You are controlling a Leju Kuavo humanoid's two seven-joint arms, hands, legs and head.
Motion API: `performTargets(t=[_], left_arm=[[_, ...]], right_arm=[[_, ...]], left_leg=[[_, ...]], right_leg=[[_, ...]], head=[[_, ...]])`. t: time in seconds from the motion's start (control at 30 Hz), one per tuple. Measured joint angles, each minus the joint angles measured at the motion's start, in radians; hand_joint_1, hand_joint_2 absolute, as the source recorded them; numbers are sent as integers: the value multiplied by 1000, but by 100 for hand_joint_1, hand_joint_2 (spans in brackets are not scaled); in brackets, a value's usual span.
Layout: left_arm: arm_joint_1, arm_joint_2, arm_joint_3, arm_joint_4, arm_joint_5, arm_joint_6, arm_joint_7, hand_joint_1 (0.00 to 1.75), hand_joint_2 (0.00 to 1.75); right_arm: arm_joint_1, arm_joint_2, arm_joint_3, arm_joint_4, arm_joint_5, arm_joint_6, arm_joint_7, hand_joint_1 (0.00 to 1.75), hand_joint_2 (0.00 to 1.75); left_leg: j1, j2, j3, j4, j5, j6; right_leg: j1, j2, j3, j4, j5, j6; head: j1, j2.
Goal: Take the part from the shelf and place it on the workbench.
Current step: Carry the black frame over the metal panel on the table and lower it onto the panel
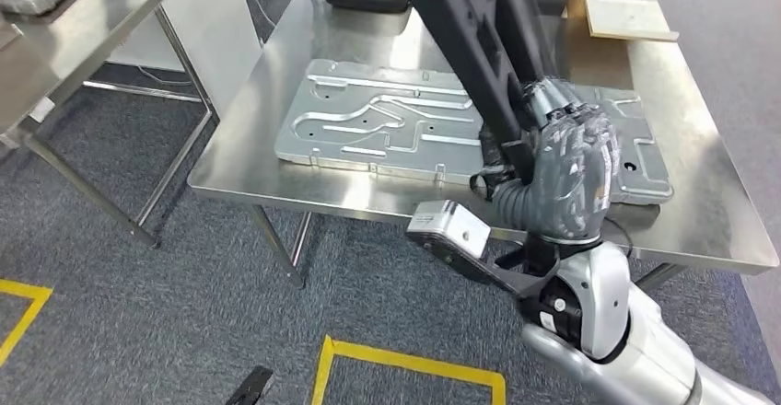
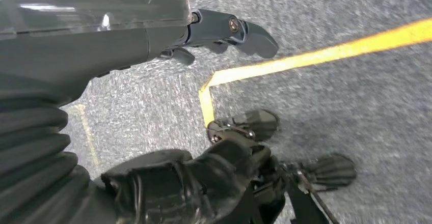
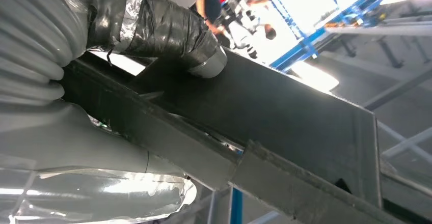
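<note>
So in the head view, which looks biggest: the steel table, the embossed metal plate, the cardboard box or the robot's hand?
1. Steel table
2. Embossed metal plate
3. Right hand
4. Cardboard box

The hand is nearer the camera and the box is partly cropped, so those two are uncertain.

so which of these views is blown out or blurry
Right wrist view: the bright background behind the black part is overexposed, washing out detail. Left wrist view: the carpet and yellow floor line look streaked with motion blur. Head view: sharp, with soft glare on the steel workbench.

Right hand raised, fingers clasped, left hand hanging, fingers apart
</note>
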Motion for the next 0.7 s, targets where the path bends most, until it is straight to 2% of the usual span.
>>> performTargets(t=[0.07,0.1,0.13,0.2,0.23,0.27,0.33,0.4,0.53,0.6,0.67,0.7], left_arm=[[-3,-1,0,0,-1,1,-2,0,175],[-3,-3,1,0,-1,1,-2,0,175],[-3,-5,1,0,-1,0,-2,0,175],[-1,-6,1,0,-1,0,-2,0,175],[1,-6,1,0,-1,0,-2,0,175],[2,-6,1,0,-1,0,-2,0,175],[3,-6,1,0,-1,0,-3,0,175],[3,-6,1,0,-1,-2,-4,0,175],[3,-7,1,0,-1,-6,-8,0,175],[1,-7,1,0,-1,-13,-13,0,175],[1,-7,1,0,-1,-24,-19,0,175],[1,-7,1,0,-1,-28,-21,0,175]], right_arm=[[-4,-1,-1,-6,1,1,0,175,175],[-3,-1,-1,-8,1,3,0,175,175],[-1,-1,-1,-8,1,4,0,175,175],[2,-1,-1,-8,1,6,0,175,175],[4,-1,-1,-8,1,7,1,175,175],[5,-1,-1,-8,1,7,1,175,175],[8,-1,-1,-8,1,7,1,175,175],[11,-1,-1,-9,1,7,2,175,175],[15,-7,-6,-9,-1,7,3,175,175],[17,-13,-11,-9,-2,7,3,175,175],[24,-20,-16,-9,-7,7,4,175,175],[29,-23,-18,-9,-9,7,4,175,175]], left_leg=[[2,7,-70,102,17,-10],[4,9,-109,152,3,-14],[5,11,-145,189,-25,-19],[7,13,-198,211,-82,-23],[8,14,-209,188,-84,-24],[8,16,-209,144,-55,-23],[7,18,-194,28,51,-17],[3,20,-185,-30,106,-7],[7,20,-172,-45,134,18],[10,22,-167,-54,140,26],[9,22,-167,-54,139,32],[9,22,-168,-54,138,33]], right_leg=[[-4,1,21,-17,-9,-13],[-5,1,33,-23,-15,-17],[-5,2,44,-26,-23,-20],[-5,4,65,-28,-40,-21],[-5,5,77,-28,-49,-20],[-5,6,89,-27,-58,-18],[-4,7,107,-22,-74,-12],[-1,10,113,-15,-87,-1],[2,9,112,2,-112,24],[-1,6,76,81,-162,33],[-4,5,17,204,-219,39],[-6,4,-2,241,-228,41]], head=[[-2,0],[-3,0],[-3,0],[-3,0],[-3,0],[-3,0],[-3,0],[-2,0],[0,0],[6,0],[11,0],[11,0]])
